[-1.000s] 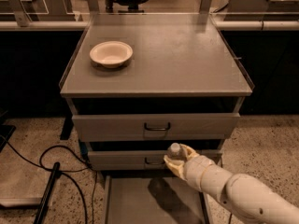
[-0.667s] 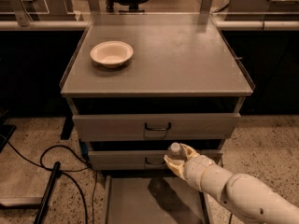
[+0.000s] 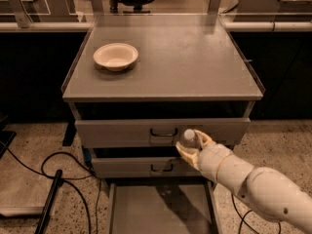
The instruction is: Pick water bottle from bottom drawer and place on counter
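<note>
The bottle is held tight in the tool. It has been lifted a little higher above the open bottom drawer, just below the table's front edge. It must still be raised and set on top.

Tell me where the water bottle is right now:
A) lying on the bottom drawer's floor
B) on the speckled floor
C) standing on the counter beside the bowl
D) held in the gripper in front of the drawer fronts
D: the water bottle is gripped by the gripper, raised in front of the handled drawer fronts above the open bottom drawer. The counter carries the bowl but no bottle.
</note>
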Robot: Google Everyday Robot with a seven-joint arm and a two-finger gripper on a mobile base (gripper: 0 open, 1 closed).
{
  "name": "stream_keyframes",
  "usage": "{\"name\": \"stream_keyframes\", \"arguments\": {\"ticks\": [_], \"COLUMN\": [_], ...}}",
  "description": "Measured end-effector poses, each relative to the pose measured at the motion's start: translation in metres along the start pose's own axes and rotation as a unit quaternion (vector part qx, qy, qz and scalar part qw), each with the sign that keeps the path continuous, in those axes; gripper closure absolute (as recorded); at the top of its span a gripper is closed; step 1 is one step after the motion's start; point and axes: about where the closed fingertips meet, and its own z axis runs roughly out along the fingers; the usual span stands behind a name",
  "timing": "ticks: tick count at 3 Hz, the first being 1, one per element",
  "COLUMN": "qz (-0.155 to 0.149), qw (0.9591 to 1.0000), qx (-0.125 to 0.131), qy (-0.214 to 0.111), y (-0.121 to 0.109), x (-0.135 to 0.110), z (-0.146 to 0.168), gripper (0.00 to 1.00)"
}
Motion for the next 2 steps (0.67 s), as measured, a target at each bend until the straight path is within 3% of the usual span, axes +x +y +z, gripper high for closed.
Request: {"name": "stream_keyframes", "arguments": {"ticks": [1,2], "qz": [-0.043,-0.095], "qw": [0.9979,0.9914], "qx": [0.038,0.073], "qy": [-0.029,-0.054], "y": [-0.038,-0.07], "x": [-0.069,-0.143], "z": [-0.024,-0.051], "gripper": [1.0,1.0]}}
